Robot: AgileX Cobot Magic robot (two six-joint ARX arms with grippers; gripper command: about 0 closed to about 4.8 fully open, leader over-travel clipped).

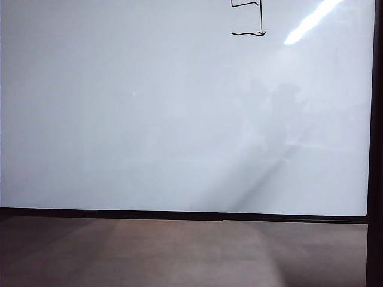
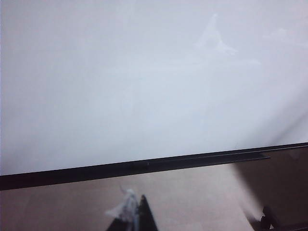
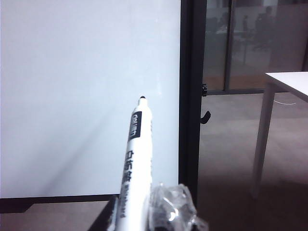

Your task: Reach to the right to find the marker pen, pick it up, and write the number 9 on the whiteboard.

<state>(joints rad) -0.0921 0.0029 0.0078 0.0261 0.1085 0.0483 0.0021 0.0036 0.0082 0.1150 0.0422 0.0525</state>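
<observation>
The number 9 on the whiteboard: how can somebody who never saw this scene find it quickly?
Start from the whiteboard, which fills most of the exterior view. Go along its top edge toward the right, just before the bright light streak. The number 9 is the only black drawing there: a squared loop, a straight stem and a wavy base stroke, partly cut off by the picture.

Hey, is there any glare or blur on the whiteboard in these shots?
Exterior view: a bright light streak glares on the whiteboard beside the number 9, with grey reflections lower right. Left wrist view: soft and hazy. Right wrist view: the marker pen sharp, the room beyond dim.
</observation>
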